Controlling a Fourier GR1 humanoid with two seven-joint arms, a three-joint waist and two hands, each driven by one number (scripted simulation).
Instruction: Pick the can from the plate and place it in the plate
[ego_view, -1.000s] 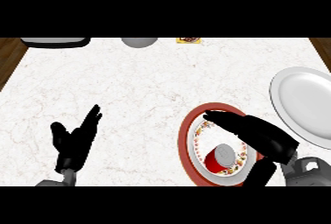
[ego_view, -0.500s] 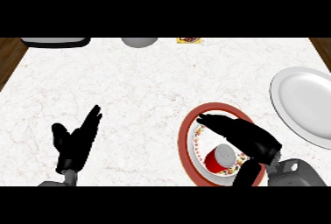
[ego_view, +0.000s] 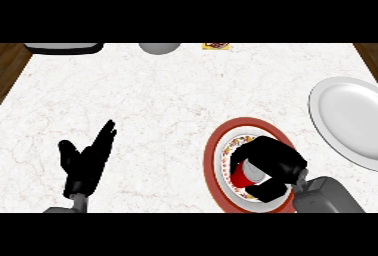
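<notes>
A red can (ego_view: 247, 174) with a silver top stands on the red-rimmed patterned plate (ego_view: 221, 145) at the lower right of the counter. My right hand (ego_view: 273, 159) is curled round the can from above and the right, thumb below it, hiding part of it. A plain white plate (ego_view: 345, 120) lies at the right edge of the counter. My left hand (ego_view: 87, 159) rests open at the lower left, fingers pointing up, away from both plates.
A grey round object (ego_view: 159, 47), a dark tray (ego_view: 63, 47) and a small patterned item (ego_view: 216, 46) sit along the far edge. Brown wood shows past the counter's left and right far corners.
My right hand has moved left over the red-rimmed plate and its fingers have curled round the can. The left hand has stayed still.
</notes>
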